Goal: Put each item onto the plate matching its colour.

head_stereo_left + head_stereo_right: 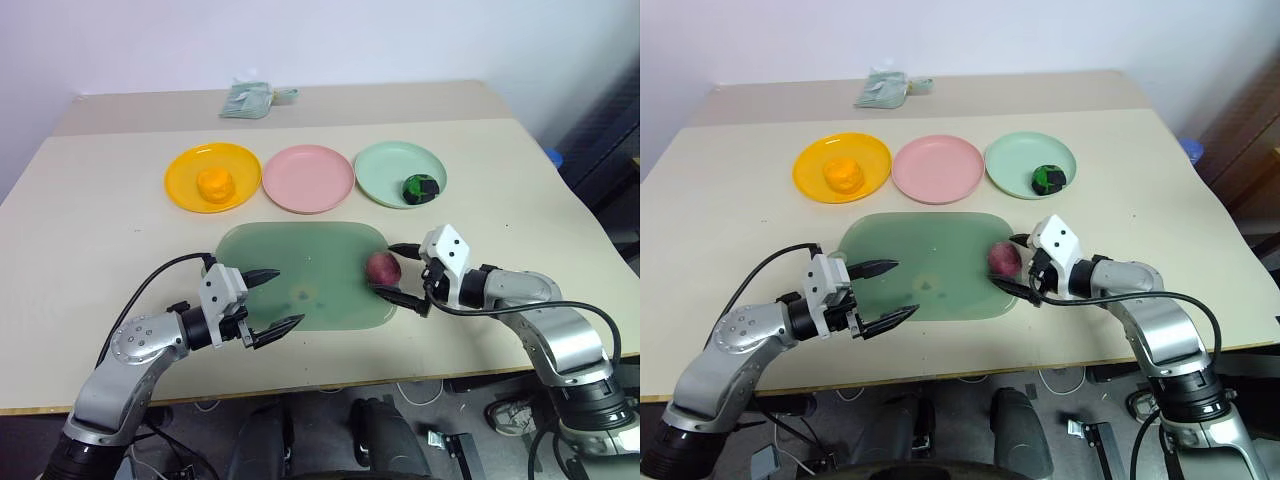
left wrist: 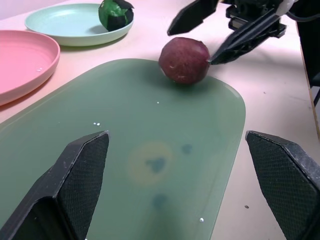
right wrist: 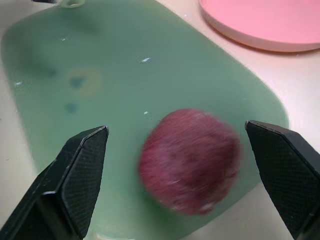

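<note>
Your three plates sit in a row across the far half of the desk [image 1: 90, 220]. The yellow plate [image 1: 185, 172] on the left carries the orange ball [image 1: 214, 184]. The pink plate [image 1: 309, 178] in the middle is bare. The green plate [image 1: 388, 165] on the right carries the green-black lump [image 1: 420, 187], which lies toward that plate's right side.

The green mat [image 1: 300, 250] lies on the near side of the plates, just in front of the pink one. The purple lump [image 1: 382, 268] rests on the mat's right edge, near its far right corner, well apart from the pink plate.

Your right end effector [image 1: 408, 271] is level with the purple lump, coming in from its right side, fingers spread wide. One fingertip stands beyond the lump and the other on its near side, so the lump lies just at the mouth of the jaws. In the right wrist view the lump [image 3: 189, 160] sits between the two pads with a gap showing on either side; it is not clamped.

Your left end effector [image 1: 280, 297] hovers over the mat's left part, fingers wide apart and holding nothing, pointing across the mat toward the lump.

A crumpled pale-green bag [image 1: 248, 98] lies at the desk's far edge, behind the plates.
</note>
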`<move>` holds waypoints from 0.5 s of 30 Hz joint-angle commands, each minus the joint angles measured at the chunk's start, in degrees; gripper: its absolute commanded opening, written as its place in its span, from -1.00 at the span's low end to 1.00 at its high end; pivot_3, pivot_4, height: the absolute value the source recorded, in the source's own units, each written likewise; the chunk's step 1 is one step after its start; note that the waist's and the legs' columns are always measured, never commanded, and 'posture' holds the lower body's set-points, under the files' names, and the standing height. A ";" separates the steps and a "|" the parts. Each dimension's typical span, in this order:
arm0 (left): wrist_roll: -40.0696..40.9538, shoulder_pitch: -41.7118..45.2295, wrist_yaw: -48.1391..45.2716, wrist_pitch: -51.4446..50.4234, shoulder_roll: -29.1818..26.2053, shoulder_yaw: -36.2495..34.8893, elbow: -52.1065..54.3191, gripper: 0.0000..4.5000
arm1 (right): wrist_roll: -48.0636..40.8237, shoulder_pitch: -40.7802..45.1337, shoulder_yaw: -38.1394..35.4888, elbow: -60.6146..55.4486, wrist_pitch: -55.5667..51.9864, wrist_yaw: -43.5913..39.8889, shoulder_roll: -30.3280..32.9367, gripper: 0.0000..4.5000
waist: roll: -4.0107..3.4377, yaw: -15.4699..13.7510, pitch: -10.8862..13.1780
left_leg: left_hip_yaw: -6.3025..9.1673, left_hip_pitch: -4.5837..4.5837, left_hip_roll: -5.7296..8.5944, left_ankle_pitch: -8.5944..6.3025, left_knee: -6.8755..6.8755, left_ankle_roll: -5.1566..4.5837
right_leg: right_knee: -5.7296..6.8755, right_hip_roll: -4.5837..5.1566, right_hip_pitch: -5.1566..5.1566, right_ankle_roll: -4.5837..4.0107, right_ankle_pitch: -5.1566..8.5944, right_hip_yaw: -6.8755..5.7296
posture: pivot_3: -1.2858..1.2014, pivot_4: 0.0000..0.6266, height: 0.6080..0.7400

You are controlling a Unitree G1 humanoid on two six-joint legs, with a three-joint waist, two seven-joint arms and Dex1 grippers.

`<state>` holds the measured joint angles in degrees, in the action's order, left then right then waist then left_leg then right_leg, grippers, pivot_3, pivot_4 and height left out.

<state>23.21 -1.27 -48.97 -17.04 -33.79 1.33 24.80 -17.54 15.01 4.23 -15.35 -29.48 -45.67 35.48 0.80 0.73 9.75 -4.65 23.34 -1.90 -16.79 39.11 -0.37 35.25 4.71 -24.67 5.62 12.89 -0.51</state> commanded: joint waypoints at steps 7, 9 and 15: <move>0.35 -0.05 0.39 0.19 -0.12 -0.09 1.66 1.00 | 3.24 2.33 2.00 3.65 2.46 1.76 -2.37 0.99 | 0.00 -0.10 0.00 | -0.01 0.02 0.02 0.00 0.02 0.00 | -0.01 0.01 0.00 0.01 0.00 0.00 | 0.03 -0.52 1.00; 0.31 -0.61 0.46 0.47 -0.20 -0.29 1.72 1.00 | 3.27 2.34 2.00 3.79 2.00 1.64 -2.40 0.89 | 0.00 -0.06 0.00 | -0.01 0.02 0.02 0.00 0.02 0.00 | 0.00 0.01 0.00 0.01 0.00 0.00 | 0.03 -0.52 1.00; 0.27 -1.14 0.61 0.64 -0.28 -0.45 1.97 1.00 | 4.03 2.62 2.03 3.36 2.10 2.45 -3.04 0.07 | 0.00 -0.10 0.00 | 0.00 0.01 0.02 0.00 0.02 0.00 | 0.00 0.00 0.01 0.01 0.00 0.00 | 0.03 -0.52 1.00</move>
<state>23.18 -2.26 -48.37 -17.12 -33.77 1.39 24.81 -13.58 16.64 6.56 -10.79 -28.23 -43.64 32.85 0.80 0.63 9.76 -4.66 23.36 -1.88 -16.79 39.12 -0.37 35.25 4.71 -24.66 5.63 12.88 -0.50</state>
